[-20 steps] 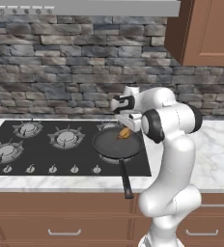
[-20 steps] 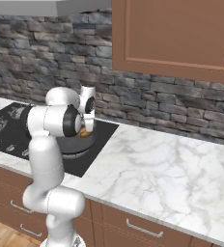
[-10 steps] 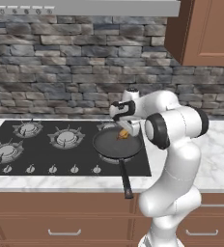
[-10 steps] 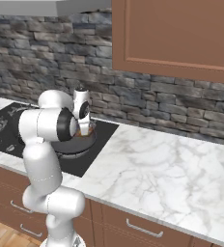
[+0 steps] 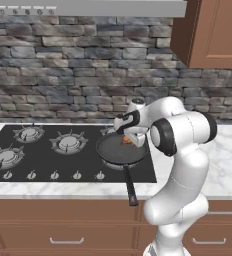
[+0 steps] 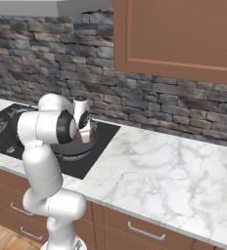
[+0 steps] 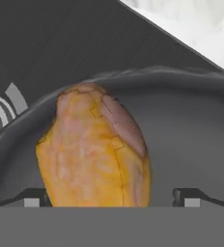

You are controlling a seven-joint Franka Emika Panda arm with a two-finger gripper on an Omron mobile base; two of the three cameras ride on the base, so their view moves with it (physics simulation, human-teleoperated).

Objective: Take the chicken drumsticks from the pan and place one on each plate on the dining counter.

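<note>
The dark pan [image 5: 115, 152] sits on the front right burner of the hob, also in the right base view as the pan [image 6: 69, 148]. A golden-brown chicken drumstick [image 5: 127, 141] lies at its far right side. My gripper [image 5: 128, 136] points down right above it, open, with the drumstick [image 7: 94, 149] between the two fingertips [image 7: 35, 199] and close under the hand. From the right base view my gripper [image 6: 86, 135] hangs over the pan's far side. The plates and the dining counter are out of view.
The pan's long black handle [image 5: 129, 186] sticks out past the worktop's front edge. Three more burners [image 5: 68, 142] lie to the left on the black hob. Marble worktop [image 6: 164, 171] stretches to the right; a stone wall and a wooden cabinet [image 6: 174, 34] stand behind and above.
The hand has come down closer over the drumstick in the pan and the elbow has swung. The jaws stayed open. The drumstick has shifted a little; the pan has not moved.
</note>
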